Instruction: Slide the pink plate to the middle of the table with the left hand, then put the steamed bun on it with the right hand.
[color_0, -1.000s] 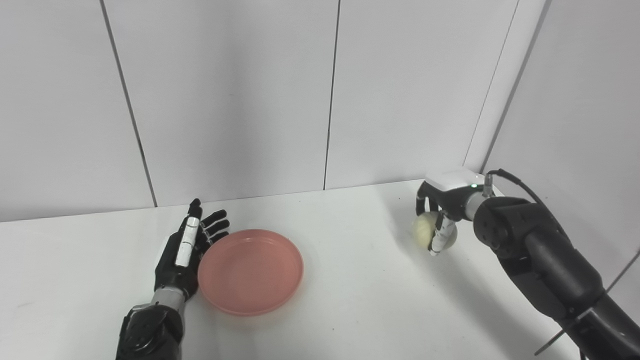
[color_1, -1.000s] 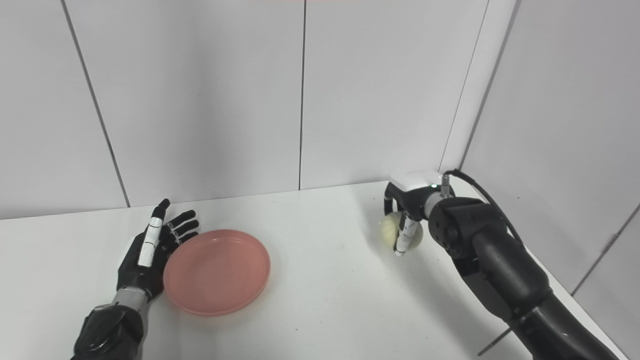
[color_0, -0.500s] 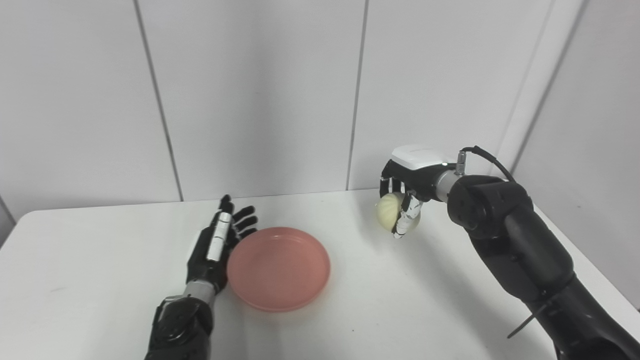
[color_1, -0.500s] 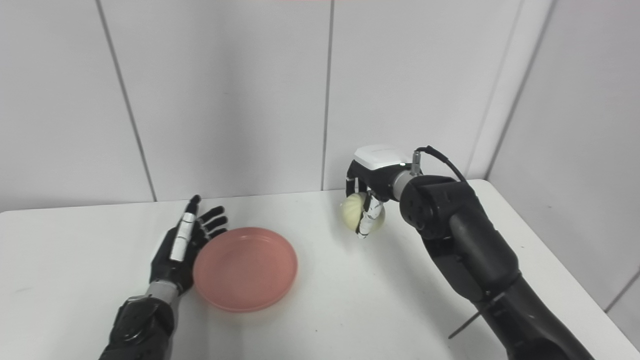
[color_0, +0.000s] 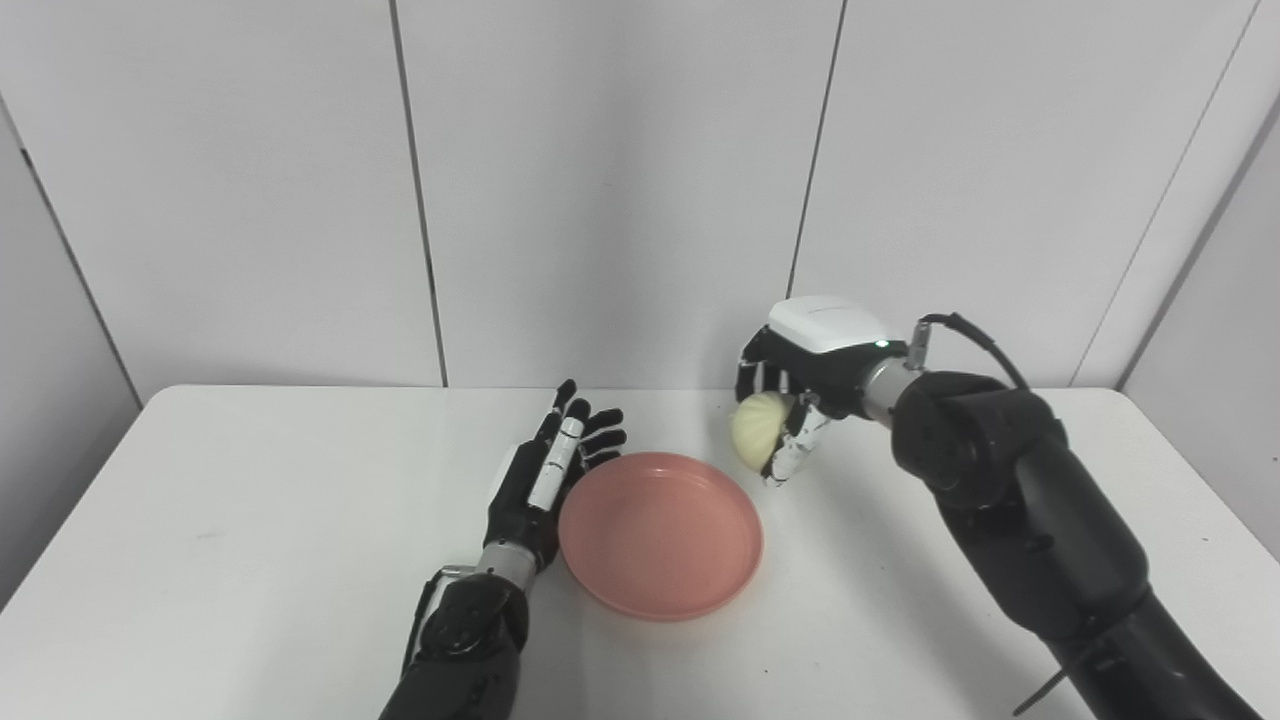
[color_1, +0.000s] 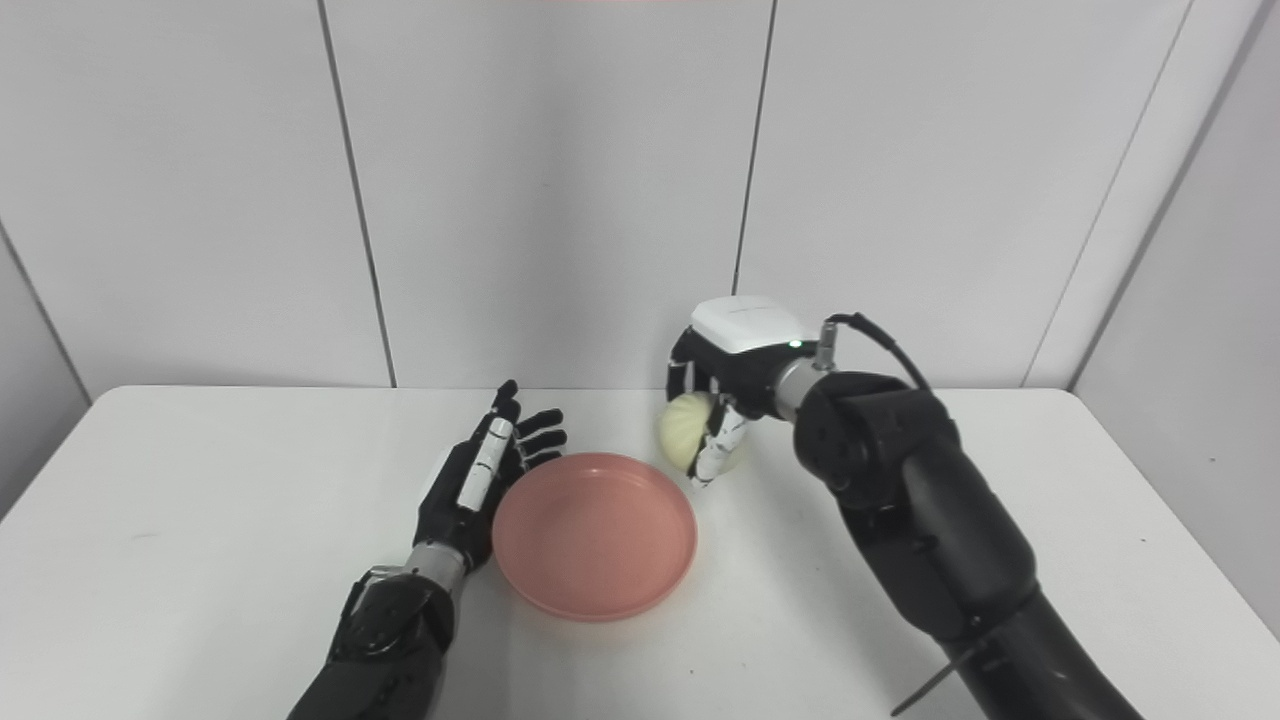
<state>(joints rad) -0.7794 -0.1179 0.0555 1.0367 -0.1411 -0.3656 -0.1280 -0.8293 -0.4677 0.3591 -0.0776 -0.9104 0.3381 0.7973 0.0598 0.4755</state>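
Observation:
The pink plate (color_0: 660, 532) lies flat near the middle of the white table (color_0: 250, 520). My left hand (color_0: 545, 485) rests open against the plate's left rim, fingers stretched out and pointing away from me. The pale yellow steamed bun (color_0: 755, 425) hangs in the air just beyond the plate's far right rim, and my right hand (color_0: 800, 400) is shut on it from above and behind. In the right eye view the bun (color_1: 684, 433) and the plate (color_1: 594, 534) stand the same way. Part of the bun is hidden by the fingers.
White wall panels (color_0: 600, 180) close off the back of the table. The table's right edge (color_0: 1200, 490) runs near my right arm (color_0: 1020, 520). Nothing else lies on the table.
The camera has swung left, shifting the whole picture to the right. My right hand has lifted the bun off the table and carried it left toward the plate. The left hand stays at the plate's rim.

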